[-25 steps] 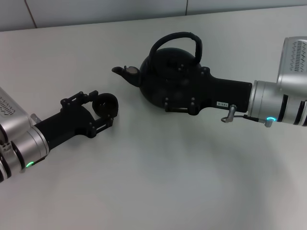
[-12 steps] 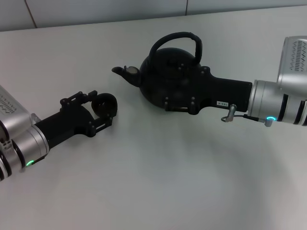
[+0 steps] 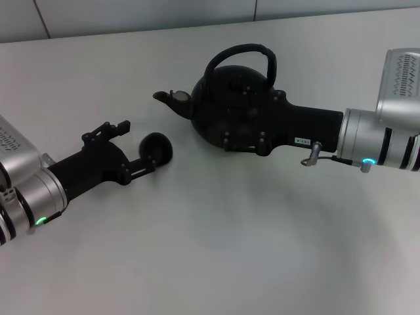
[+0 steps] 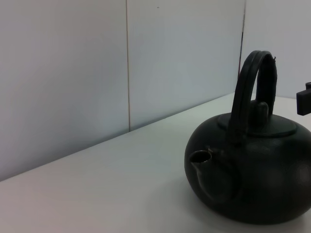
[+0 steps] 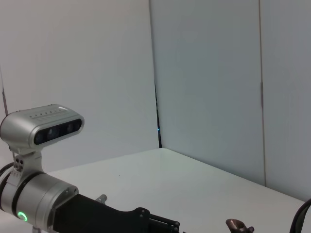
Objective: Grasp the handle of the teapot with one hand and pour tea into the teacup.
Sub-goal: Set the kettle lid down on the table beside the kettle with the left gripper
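Observation:
The black teapot (image 3: 211, 98) stands at the table's middle and shows at the lower right of the left wrist view (image 4: 252, 179). Its spout (image 3: 170, 98) points to my left and its arched handle (image 3: 244, 50) stands over its top. My right gripper (image 3: 244, 118) reaches in from the right and lies across the pot's near side, black against black. The tiny dark teacup (image 3: 156, 147) sits on the table left of the pot. My left gripper (image 3: 139, 146) is open. Its lower finger (image 3: 146, 167) is beside the cup and its upper finger (image 3: 117, 127) is clear of it. No tea shows.
The white table (image 3: 216, 249) ends at a pale wall (image 3: 131, 13) behind the pot. The right wrist view shows my left arm (image 5: 43, 204), the spout tip (image 5: 238, 225) and the wall.
My left gripper was open at the teacup and is still open. The cup now sits a little farther right, free of the upper finger. The right arm and teapot have barely moved.

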`<act>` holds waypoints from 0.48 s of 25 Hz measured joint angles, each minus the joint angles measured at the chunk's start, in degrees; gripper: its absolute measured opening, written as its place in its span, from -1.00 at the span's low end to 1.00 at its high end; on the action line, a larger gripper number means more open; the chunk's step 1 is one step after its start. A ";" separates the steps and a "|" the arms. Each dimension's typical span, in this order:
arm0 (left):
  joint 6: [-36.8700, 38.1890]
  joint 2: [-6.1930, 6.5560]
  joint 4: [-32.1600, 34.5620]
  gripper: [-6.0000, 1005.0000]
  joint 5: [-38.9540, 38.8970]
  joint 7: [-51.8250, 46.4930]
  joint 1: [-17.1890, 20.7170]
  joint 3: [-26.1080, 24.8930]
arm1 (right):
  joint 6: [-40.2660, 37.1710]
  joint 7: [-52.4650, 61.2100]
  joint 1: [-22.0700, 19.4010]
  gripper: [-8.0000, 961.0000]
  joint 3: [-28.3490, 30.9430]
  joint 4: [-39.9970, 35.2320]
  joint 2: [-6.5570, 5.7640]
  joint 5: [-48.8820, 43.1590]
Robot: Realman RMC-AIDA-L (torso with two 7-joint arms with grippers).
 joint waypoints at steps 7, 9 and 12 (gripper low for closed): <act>-0.28 0.00 0.02 0.70 0.00 0.13 0.03 0.02 | 0.04 0.00 0.02 0.64 0.00 0.07 0.00 0.00; -0.40 0.00 0.03 0.70 0.00 0.14 0.03 0.02 | 0.05 0.00 0.02 0.64 0.00 0.07 0.01 0.00; -0.49 0.00 0.03 0.70 0.00 0.15 0.03 0.02 | 0.05 0.00 0.02 0.64 0.00 0.08 0.05 0.00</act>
